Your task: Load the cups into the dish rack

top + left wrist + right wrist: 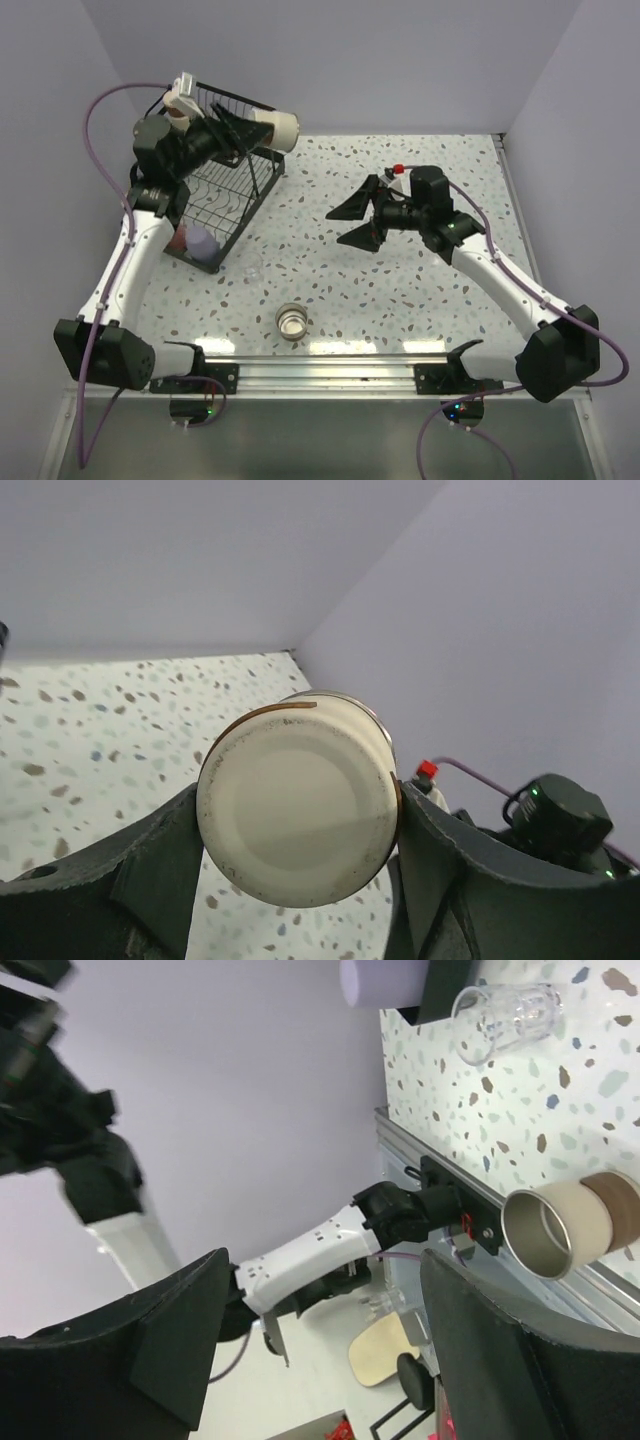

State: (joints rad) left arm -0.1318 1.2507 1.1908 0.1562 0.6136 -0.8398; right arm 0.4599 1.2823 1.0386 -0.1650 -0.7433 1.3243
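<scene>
My left gripper [250,128] is shut on a tan cup [273,127] and holds it sideways above the black wire dish rack [232,192] at the back left. The left wrist view shows the cup's round base [297,798] pinched between both fingers. A lavender cup [204,243] and a red-pink cup [178,240] sit at the rack's near end. A steel-lined cup [292,321] stands on the table near the front edge; it also shows in the right wrist view [558,1230]. A clear glass cup [505,1015] stands on the table. My right gripper [352,222] is open and empty above mid-table.
The speckled table [420,290] ends at a metal rail [330,350] along the front. Lavender walls close in the back and both sides. The right arm [555,815] shows in the left wrist view.
</scene>
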